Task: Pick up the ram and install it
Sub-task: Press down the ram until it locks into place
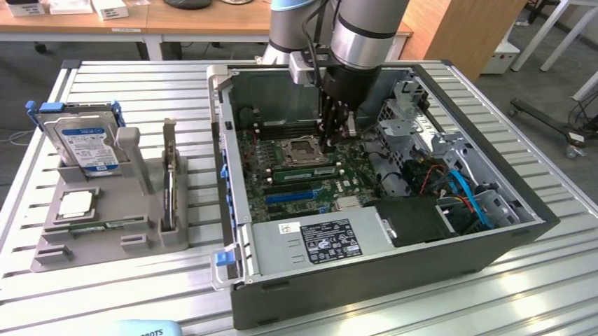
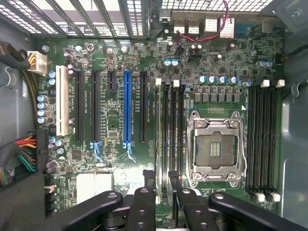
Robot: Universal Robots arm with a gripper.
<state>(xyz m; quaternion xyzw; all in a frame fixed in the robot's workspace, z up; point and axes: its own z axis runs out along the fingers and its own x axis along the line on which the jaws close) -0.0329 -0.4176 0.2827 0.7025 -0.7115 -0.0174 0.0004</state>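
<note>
Gripper (image 1: 337, 136) is down inside the open PC case (image 1: 374, 280), jaws half-wide above one end of the ram (image 2: 159, 139). Bare slot shows beside the stick, and white clamps are seen at the slot ends. The ram stands edge-up in the outermost memory slot near the empty CPU socket (image 2: 215, 149) (blue expansion slot (image 2: 127, 106) on its other side). Power-supply label (image 1: 327, 241) and hard-drive label (image 1: 87, 145): print unreadable. Metal drive cage (image 1: 411, 126) stands close beside the gripper.
</note>
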